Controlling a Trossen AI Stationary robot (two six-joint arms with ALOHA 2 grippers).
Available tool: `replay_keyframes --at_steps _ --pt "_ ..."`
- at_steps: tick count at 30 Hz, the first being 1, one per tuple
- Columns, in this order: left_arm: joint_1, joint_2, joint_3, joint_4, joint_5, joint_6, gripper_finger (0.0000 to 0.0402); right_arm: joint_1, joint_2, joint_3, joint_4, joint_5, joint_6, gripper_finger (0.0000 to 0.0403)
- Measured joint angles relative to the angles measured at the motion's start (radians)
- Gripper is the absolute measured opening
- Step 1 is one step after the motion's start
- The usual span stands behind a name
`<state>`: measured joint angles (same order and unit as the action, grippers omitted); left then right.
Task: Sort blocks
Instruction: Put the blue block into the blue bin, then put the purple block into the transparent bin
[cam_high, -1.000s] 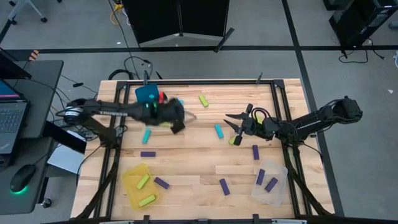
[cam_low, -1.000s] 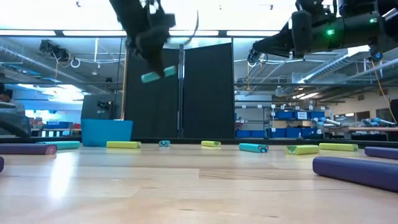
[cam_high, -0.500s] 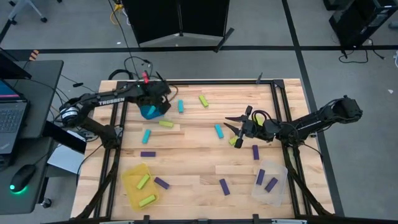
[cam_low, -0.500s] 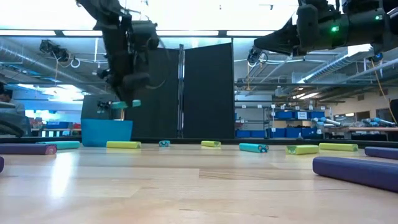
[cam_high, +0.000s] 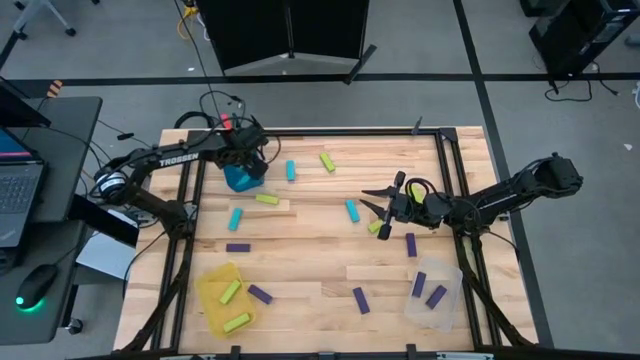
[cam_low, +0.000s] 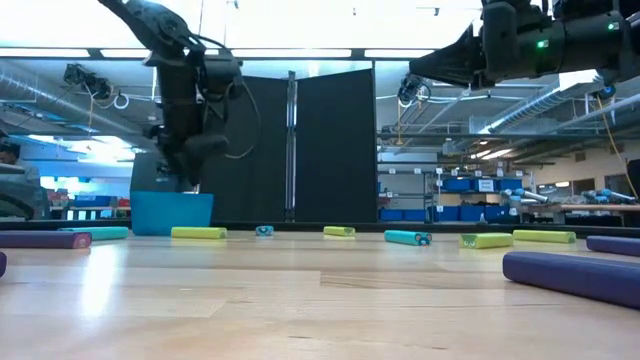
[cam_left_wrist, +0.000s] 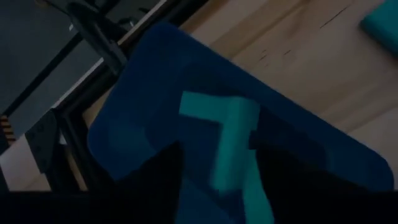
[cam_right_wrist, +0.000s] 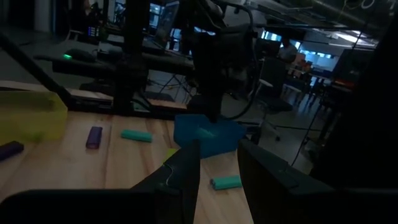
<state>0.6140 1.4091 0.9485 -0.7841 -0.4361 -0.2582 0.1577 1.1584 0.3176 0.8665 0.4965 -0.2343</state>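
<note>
My left gripper (cam_high: 247, 163) hangs open just above the teal bin (cam_high: 240, 182) at the table's far left. It points steeply down, with nothing between its fingers in the low view (cam_low: 186, 168). Cyan blocks (cam_left_wrist: 230, 143) lie inside the bin (cam_left_wrist: 137, 106) below the fingers. My right gripper (cam_high: 373, 198) hovers partly closed and level at the table's middle right, beside a cyan block (cam_high: 352, 210) and a lime block (cam_high: 376, 226). Other cyan (cam_high: 290, 170), lime (cam_high: 327, 161) and purple (cam_high: 237, 247) blocks lie flat on the wooden table.
A yellow bin (cam_high: 208, 285) with two lime blocks stands at the near left. At the near right a clear bin (cam_high: 447, 272) holds two purple blocks. A dark frame (cam_high: 330, 130) borders the table. Loose blocks lie across the middle.
My left gripper has swung with a cyan block toward the table's far left corner. It has sunk over the teal bin and opened. The block has left its fingers.
</note>
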Motion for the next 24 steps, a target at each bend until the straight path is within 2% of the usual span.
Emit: replay_keyframes --at_steps 3,6,12,19,22,24 --pt "0.0 -0.001 0.0 0.02 0.006 0.021 0.0246 0.0 0.0 0.0 -0.002 0.0 0.022 0.0119" --pt "-0.001 -0.005 0.0 0.03 0.024 0.05 0.0257 0.0 0.0 0.0 -0.007 0.0 0.044 0.0119" --pt "-0.039 -0.077 0.0 0.005 0.185 0.134 0.0232 0.0 0.0 0.002 -0.013 0.0 0.082 0.0119" --pt "-0.198 -0.132 0.001 -0.033 0.234 0.185 0.0214 -0.027 0.0 0.032 -0.051 -0.001 0.103 0.0119" --pt "-0.288 -0.134 0.001 0.003 0.243 0.177 0.0214 -0.046 0.0 0.063 -0.132 -0.001 0.147 0.0119" --pt "-0.344 -0.135 0.001 0.048 0.244 0.175 0.0214 -0.055 -0.001 0.099 -0.254 -0.005 0.223 0.0119"
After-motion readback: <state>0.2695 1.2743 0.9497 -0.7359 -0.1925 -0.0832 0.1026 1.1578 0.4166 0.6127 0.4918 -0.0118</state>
